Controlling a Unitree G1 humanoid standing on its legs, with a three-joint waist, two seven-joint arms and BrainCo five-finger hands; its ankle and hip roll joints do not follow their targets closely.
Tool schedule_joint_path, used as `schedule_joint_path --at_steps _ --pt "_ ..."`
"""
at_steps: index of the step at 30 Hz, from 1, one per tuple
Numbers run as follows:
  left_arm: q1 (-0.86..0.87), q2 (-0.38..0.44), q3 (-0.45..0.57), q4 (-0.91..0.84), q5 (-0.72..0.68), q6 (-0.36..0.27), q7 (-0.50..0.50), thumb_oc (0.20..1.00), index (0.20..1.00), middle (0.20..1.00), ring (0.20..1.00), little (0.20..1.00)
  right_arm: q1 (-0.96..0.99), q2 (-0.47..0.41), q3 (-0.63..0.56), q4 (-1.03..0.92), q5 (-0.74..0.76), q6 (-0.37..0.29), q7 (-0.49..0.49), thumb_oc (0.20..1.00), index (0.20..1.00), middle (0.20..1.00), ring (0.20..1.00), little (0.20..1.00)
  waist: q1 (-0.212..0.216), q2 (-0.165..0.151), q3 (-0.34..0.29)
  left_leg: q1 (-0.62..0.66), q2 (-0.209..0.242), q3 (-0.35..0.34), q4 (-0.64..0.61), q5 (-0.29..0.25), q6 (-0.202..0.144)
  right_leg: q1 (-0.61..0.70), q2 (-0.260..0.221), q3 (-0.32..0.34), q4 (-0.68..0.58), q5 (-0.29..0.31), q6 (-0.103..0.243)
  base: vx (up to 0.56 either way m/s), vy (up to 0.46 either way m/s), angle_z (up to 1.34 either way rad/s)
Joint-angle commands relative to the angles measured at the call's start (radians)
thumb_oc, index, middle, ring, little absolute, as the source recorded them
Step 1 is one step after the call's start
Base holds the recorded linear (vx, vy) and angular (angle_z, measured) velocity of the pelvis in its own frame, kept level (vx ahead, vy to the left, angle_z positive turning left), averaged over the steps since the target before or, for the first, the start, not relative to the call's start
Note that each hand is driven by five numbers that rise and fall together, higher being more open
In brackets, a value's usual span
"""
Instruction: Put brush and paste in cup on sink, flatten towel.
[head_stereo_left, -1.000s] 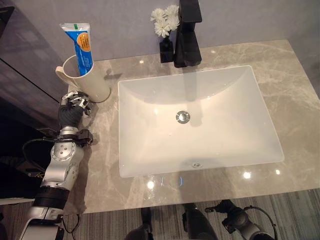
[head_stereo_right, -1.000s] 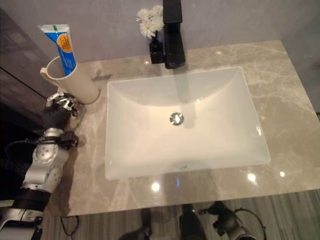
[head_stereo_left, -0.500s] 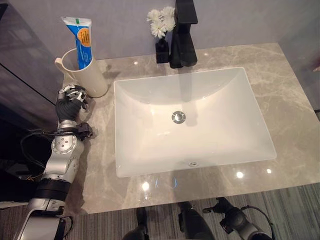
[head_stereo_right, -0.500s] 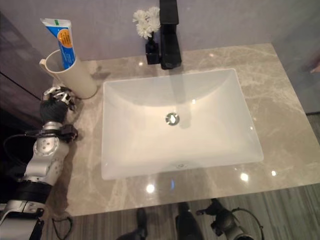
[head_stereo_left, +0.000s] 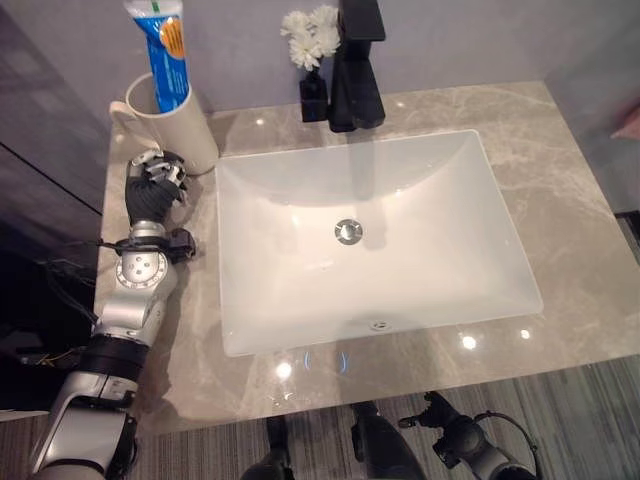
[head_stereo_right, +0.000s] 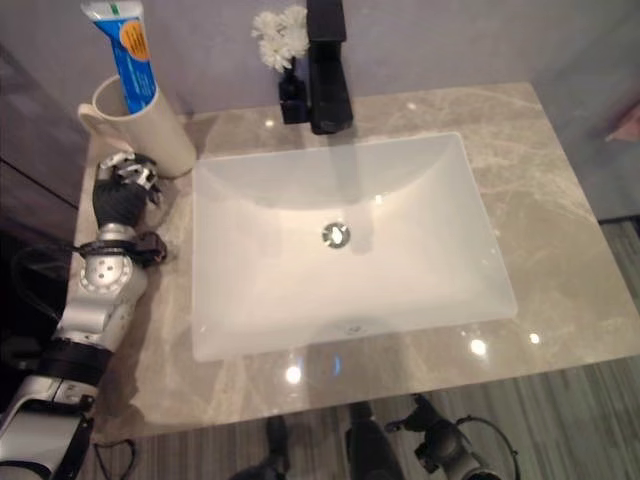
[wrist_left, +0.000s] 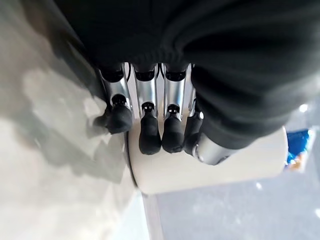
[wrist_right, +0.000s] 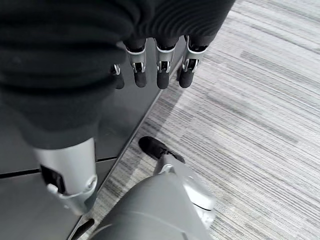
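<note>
A cream cup (head_stereo_left: 172, 128) stands at the back left corner of the marble counter (head_stereo_left: 565, 210). A blue and white toothpaste tube (head_stereo_left: 163, 55) stands upright in the cup. My left hand (head_stereo_left: 152, 190) is pushing the cup back along the counter, its fingers (wrist_left: 149, 131) relaxed and holding nothing, with their tips close to the cup's side (wrist_left: 210, 172). My right hand (wrist_right: 159, 70) hangs open below the counter's front edge, over the striped floor.
A white rectangular sink (head_stereo_left: 460, 260) fills the middle of the counter. A black faucet (head_stereo_left: 356, 65) and a small black vase of white flowers (head_stereo_left: 310, 38) stand behind it. Something pink (head_stereo_left: 630, 122) shows at the far right edge.
The whole picture has shifted, so the camera has moved. My left hand has pushed the cup further back; the tube stays in the cup.
</note>
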Motion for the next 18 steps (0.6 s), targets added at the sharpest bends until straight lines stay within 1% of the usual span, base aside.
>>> schedule_joint_path --at_steps 1,13,15,18 --pt "-0.048 0.020 -0.042 0.052 0.033 0.013 0.017 0.200 0.200 0.200 0.200 0.200 -0.022 -0.017 0.029 0.004 0.012 -0.009 -0.006 1.000 1.000 1.000 1.000 1.000 -0.019 0.010 0.029 0.040 -0.012 -0.017 0.005 -0.009 -0.026 0.009 -0.044 0.044 0.043 -0.029 0.076 0.00 -0.010 -0.04" --pt "-0.096 0.022 -0.050 0.090 0.041 0.010 0.048 0.200 0.200 0.200 0.200 0.200 -0.025 -0.011 0.036 0.023 0.018 -0.011 -0.011 1.000 1.000 1.000 1.000 1.000 -0.023 0.011 0.029 0.034 -0.009 -0.009 0.005 -0.009 -0.029 0.001 -0.038 0.050 0.038 -0.028 0.075 0.00 0.000 0.00" --pt "-0.086 0.020 -0.046 0.086 0.040 0.007 0.049 0.200 0.200 0.200 0.200 0.200 -0.023 -0.010 0.035 0.020 0.019 -0.012 -0.013 1.000 1.000 1.000 1.000 1.000 -0.024 0.010 0.026 0.034 -0.007 -0.008 0.005 -0.009 -0.030 0.002 -0.038 0.050 0.035 -0.028 0.075 0.00 0.000 0.00" --pt "-0.030 0.028 -0.013 0.046 0.070 0.010 0.056 0.200 0.200 0.200 0.200 0.200 -0.014 -0.012 0.024 0.021 0.018 -0.015 -0.015 1.000 1.000 1.000 1.000 1.000 -0.016 0.010 0.018 0.040 -0.005 -0.009 0.005 -0.013 -0.031 0.008 -0.036 0.050 0.033 -0.033 0.075 0.01 -0.003 0.00"
